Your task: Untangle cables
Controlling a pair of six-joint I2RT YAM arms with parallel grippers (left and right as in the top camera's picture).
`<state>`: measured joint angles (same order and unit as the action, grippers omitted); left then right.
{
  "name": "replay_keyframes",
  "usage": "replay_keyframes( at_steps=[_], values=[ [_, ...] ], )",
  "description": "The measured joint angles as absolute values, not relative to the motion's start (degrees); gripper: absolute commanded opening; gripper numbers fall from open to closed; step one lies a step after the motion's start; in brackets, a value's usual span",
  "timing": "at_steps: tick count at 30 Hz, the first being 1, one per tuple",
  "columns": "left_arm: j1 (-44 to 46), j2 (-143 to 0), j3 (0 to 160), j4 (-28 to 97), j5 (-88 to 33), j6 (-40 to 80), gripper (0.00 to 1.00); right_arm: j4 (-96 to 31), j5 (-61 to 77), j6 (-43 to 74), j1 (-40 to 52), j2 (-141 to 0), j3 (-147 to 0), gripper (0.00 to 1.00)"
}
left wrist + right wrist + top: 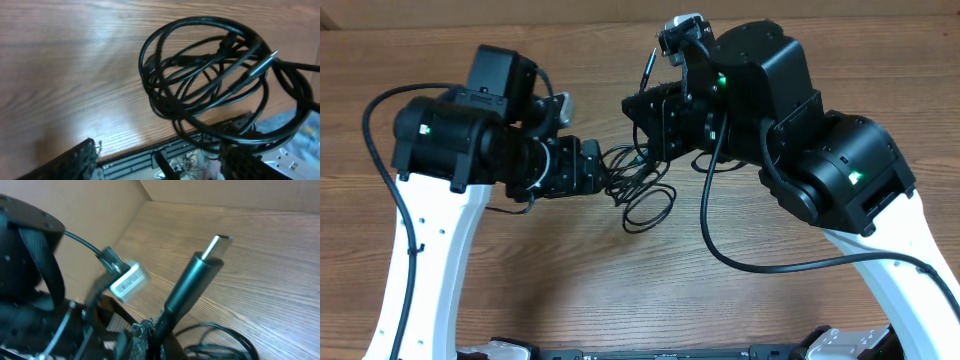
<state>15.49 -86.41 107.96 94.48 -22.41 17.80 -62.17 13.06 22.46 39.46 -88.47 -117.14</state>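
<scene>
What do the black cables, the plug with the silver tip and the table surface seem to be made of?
The cables: likely rubber or soft plastic sheathing, black with slight sheen, bending into loops. The plug: matte black barrel, probably moulded plastic; bright flat tip looks like metal. The table: wood grain, smooth with glare; solid wood or laminate, I cannot tell.
</scene>
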Motion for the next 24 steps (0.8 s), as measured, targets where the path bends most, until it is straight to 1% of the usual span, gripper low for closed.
replay_keyframes(
  at_steps=[3, 5, 7, 10, 11, 12, 13, 14, 16, 19, 20, 21, 23, 24],
  values=[
    [17.43, -86.43, 107.96, 92.99, -22.92, 17.72, 0.75, -60.73, 13.93, 23.81, 39.46, -88.47, -117.14, 0.04],
    [18.85, -86.43, 107.96, 91.74, -23.03, 17.67, 0.68, -59.96, 15.14, 24.27, 39.46, -88.44, -117.14, 0.04],
    [20.08, -86.43, 107.96, 90.17, -23.29, 17.41, 0.68, -59.57, 16.38, 24.49, 39.46, -88.44, -117.14, 0.04],
    [21.43, -86.46, 107.92, 88.12, -23.4, 17.37, 0.7, -59.55, 18.68, 24.86, 39.46, -88.44, -117.14, 0.04],
    [21.63, -86.5, 107.92, 87.46, -23.4, 17.37, 0.73, -59.57, 19.29, 24.88, 39.46, -88.44, -117.14, 0.04],
    [21.78, -86.59, 107.9, 87.05, -23.4, 17.34, 0.74, -59.53, 20.16, 24.86, 39.44, -88.44, -117.14, 0.04],
    [21.78, -86.76, 107.9, 86.54, -23.35, 17.23, 0.73, -59.44, 20.82, 24.88, 39.4, -88.44, -117.14, 0.04],
    [21.78, -86.96, 107.9, 86.04, -23.27, 17.12, 0.7, -59.33, 21.47, 24.88, 39.33, -88.44, -117.14, 0.04],
    [21.78, -87.5, 107.9, 84.86, -22.15, 16.71, 0.7, -59.4, 22.59, 24.88, 39.09, -88.47, -117.14, 0.04],
    [21.85, -88.71, 107.9, 83.83, -18.79, 16.32, 0.76, -59.86, 24.03, 24.86, 38.98, -88.49, -117.14, 0.04],
    [21.96, -89.17, 107.9, 83.68, -17.69, 16.23, 0.77, -60.12, 24.49, 24.88, 39.0, -88.47, -117.14, 0.04],
    [22.04, -89.71, 107.9, 83.5, -16.73, 16.29, 0.76, -60.6, 25.12, 25.06, 39.0, -88.47, -117.14, 0.04],
    [22.15, -91.05, 107.85, 83.31, -15.38, 16.29, 0.66, -61.45, 25.65, 25.06, 39.0, -88.49, -117.14, 0.04],
    [22.15, -91.9, 107.85, 83.29, -14.9, 16.38, 0.57, -61.91, 25.8, 25.1, 39.0, -88.49, -117.14, 0.04]
  ],
)
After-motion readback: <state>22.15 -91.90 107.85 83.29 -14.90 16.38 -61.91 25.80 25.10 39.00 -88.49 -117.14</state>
